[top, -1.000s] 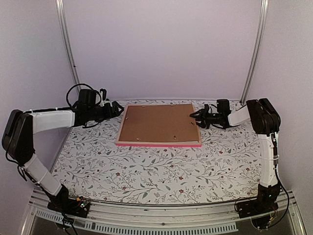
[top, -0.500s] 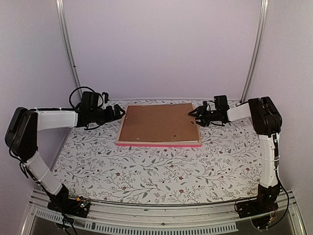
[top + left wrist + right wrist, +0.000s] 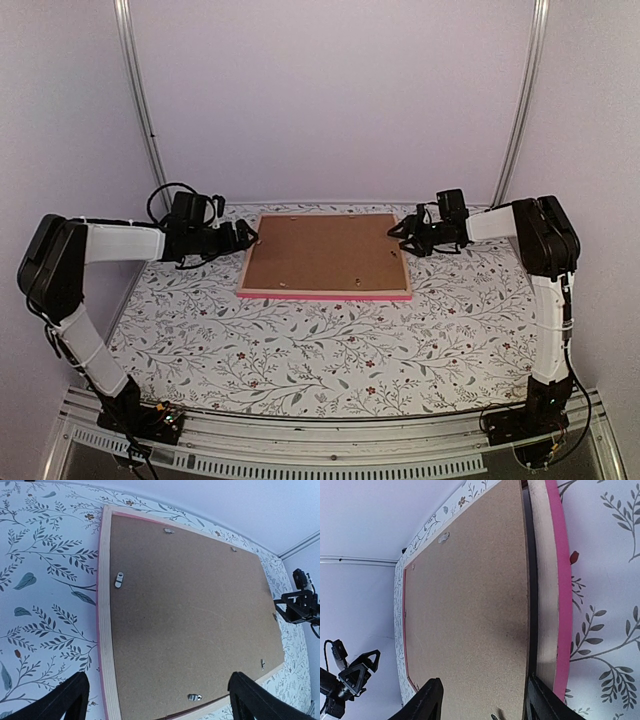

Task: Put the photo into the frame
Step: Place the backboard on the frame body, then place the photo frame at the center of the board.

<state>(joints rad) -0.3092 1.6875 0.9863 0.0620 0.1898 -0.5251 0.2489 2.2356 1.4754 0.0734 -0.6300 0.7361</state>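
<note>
The pink frame lies face down at the back middle of the table, with the plain brown backing board set in it. The photo is hidden. My left gripper is open and empty, just off the frame's left edge. In the left wrist view the frame's pale wooden rim and the board lie between my fingers. My right gripper is open at the frame's right edge. In the right wrist view a dark gap shows between the board and the frame's rim.
Small metal turn clips sit along the board's edges. The tablecloth has a leaf print. The back wall stands close behind the frame, with metal posts at both back corners. The right gripper shows in the left wrist view.
The left gripper has moved down beside the frame's left edge. The right gripper has stayed at the frame's right edge. The frame has not moved.
</note>
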